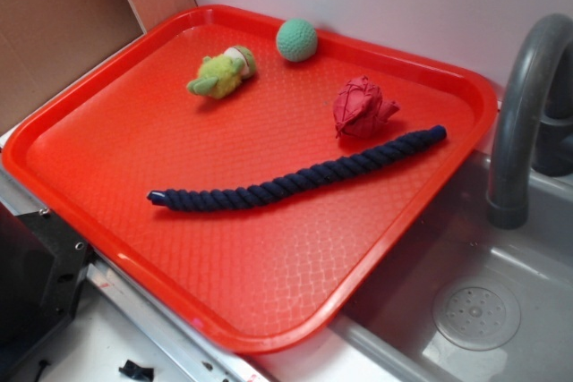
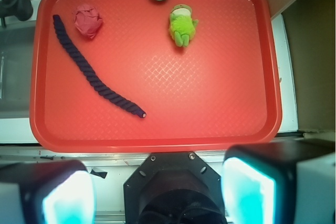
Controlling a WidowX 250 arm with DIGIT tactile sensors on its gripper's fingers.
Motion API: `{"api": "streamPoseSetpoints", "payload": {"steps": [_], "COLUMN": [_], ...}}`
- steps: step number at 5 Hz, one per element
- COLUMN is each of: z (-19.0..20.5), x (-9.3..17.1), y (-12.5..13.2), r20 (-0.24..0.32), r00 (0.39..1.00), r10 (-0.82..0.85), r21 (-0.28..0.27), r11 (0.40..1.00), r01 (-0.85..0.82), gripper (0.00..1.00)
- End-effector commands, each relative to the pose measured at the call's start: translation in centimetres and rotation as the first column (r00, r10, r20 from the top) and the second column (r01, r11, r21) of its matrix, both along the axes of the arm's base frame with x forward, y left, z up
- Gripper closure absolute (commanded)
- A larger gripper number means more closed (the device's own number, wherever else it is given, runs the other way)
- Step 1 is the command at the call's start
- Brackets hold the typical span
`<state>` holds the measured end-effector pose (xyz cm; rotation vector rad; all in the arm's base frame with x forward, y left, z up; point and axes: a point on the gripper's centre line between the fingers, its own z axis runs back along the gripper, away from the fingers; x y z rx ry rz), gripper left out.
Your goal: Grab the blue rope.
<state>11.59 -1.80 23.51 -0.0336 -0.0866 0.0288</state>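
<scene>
The blue rope [image 1: 295, 178] is a dark navy twisted cord lying in a shallow curve across the middle of the red tray [image 1: 81, 127]. In the wrist view the blue rope [image 2: 89, 74] runs from the tray's upper left down toward its centre. My gripper [image 2: 157, 192] hangs high above the robot base, short of the tray's near rim [image 2: 157, 145], and well away from the rope. Its two fingers [image 2: 247, 190] stand wide apart with nothing between them. The exterior view does not show the gripper.
A red knotted ball [image 1: 363, 106] lies right next to the rope's far end. A green plush toy [image 1: 222, 73] and a teal ball [image 1: 296, 39] sit near the tray's back rim. A grey sink [image 1: 474, 310] with a faucet [image 1: 524, 105] adjoins the tray.
</scene>
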Motion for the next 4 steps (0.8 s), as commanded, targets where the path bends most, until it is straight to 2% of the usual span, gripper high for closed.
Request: {"api": "streamPoseSetpoints", "payload": {"steps": [1, 2, 3, 4], "z": [0.0, -0.6, -1.4, -2.4], "x": [0.0, 1.3, 2.9, 4.2], "y": [0.0, -1.0, -2.2, -4.6], "r20": [0.0, 0.063, 0.194, 0.232], "r00": [1.0, 0.995, 0.959, 0.923], "r10": [0.0, -0.082, -0.206, -0.306], "r21": [0.0, 0.007, 0.049, 0.055], "r11": [1.0, 0.997, 0.978, 0.952], "r01": [0.0, 0.081, 0.201, 0.302], "gripper": [0.0, 0.0, 0.0, 0.0]}}
